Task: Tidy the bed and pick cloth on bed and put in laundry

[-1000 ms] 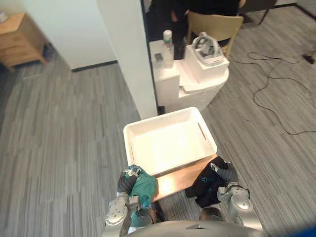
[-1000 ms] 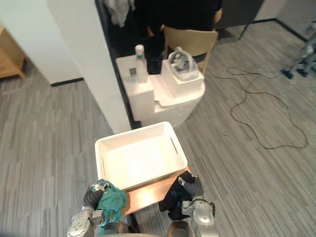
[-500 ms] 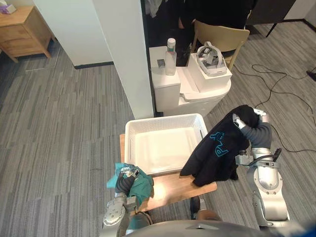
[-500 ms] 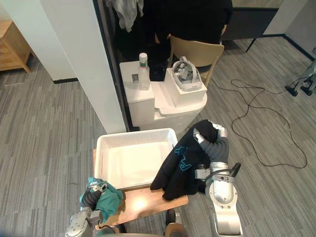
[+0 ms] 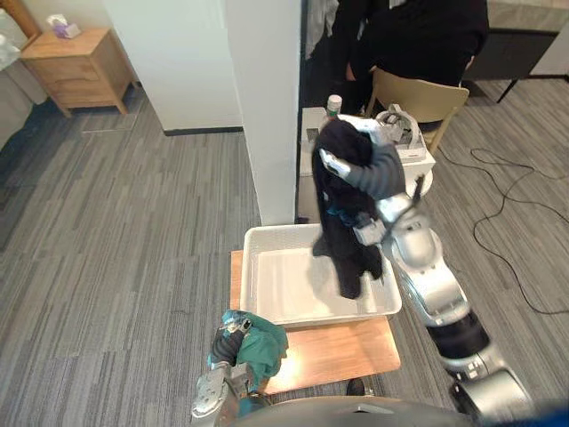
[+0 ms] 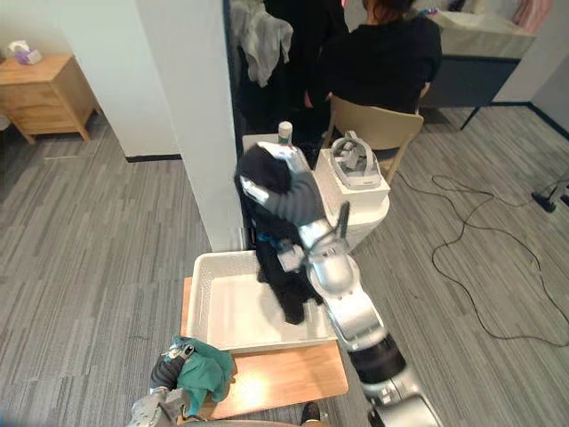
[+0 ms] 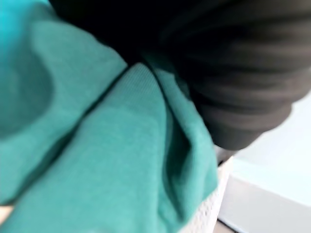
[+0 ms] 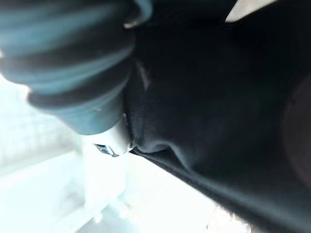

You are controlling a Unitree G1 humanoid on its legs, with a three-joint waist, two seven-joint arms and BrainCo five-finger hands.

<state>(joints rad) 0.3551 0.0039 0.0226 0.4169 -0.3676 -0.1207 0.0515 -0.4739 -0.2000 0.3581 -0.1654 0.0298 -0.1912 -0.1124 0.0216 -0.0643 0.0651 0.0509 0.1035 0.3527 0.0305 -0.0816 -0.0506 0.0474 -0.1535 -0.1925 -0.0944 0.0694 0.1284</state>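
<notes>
My right hand (image 5: pixel 341 157) is raised high over the white laundry basket (image 5: pixel 267 298) and is shut on a black cloth (image 5: pixel 348 242). The cloth is bunched over the hand and hangs down, with its lower end inside the basket's right half. The right wrist view has the black cloth (image 8: pixel 218 97) pressed against the hand's dark cover. My left hand (image 5: pixel 229 337) is low at the near left corner of the wooden table (image 5: pixel 342 349), shut on a bunched teal cloth (image 5: pixel 260 347). The teal cloth (image 7: pixel 97 155) lies close beside the basket's rim.
The basket stands on the small wooden table. A white pillar (image 5: pixel 267 98) rises just behind it. Behind the basket to the right is a white stand with a bottle (image 6: pixel 285 133) and a headset (image 6: pixel 356 162), and a person sits on a chair (image 6: pixel 378 129) beyond. A wooden nightstand (image 5: pixel 76 64) is far left.
My right hand has lifted the black cloth from beside the table's right edge and swung it left over the basket. The left hand stays low with the teal cloth. The camera view has shifted.
</notes>
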